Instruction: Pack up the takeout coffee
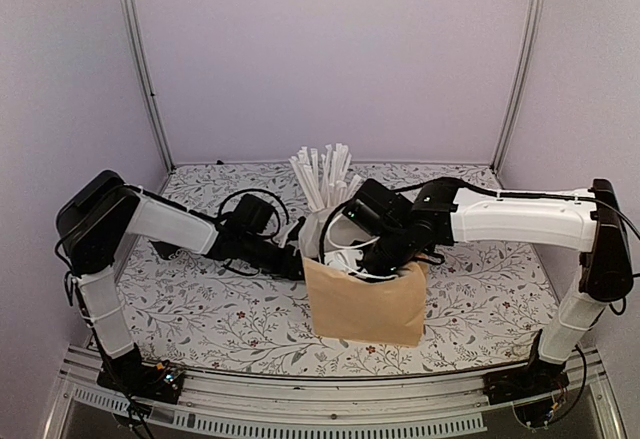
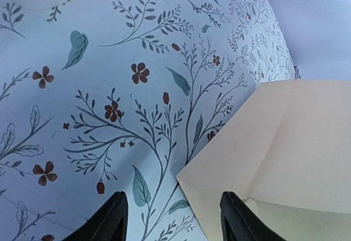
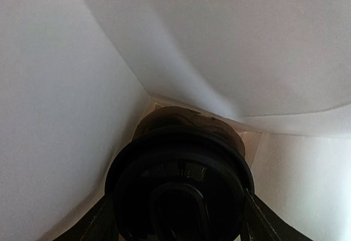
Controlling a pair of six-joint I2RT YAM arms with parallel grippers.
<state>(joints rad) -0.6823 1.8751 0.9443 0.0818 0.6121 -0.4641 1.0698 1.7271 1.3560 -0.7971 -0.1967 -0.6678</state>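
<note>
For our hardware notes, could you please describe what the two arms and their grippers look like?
The left arm and right arm have white tubular links, black joint housings and black cables running alongside. The left gripper and right gripper have matte black, tapered fingers.

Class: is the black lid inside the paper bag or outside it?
Inside: the right wrist view shows the lid surrounded by pale walls of the bag.

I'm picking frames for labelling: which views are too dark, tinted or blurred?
Top external: evenly lit and sharp, paper bag clear. Left wrist: bluish cast, tablecloth curved by the lens. Right wrist: dim inside the bag, black lid soft and underexposed, walls washed out.
</note>
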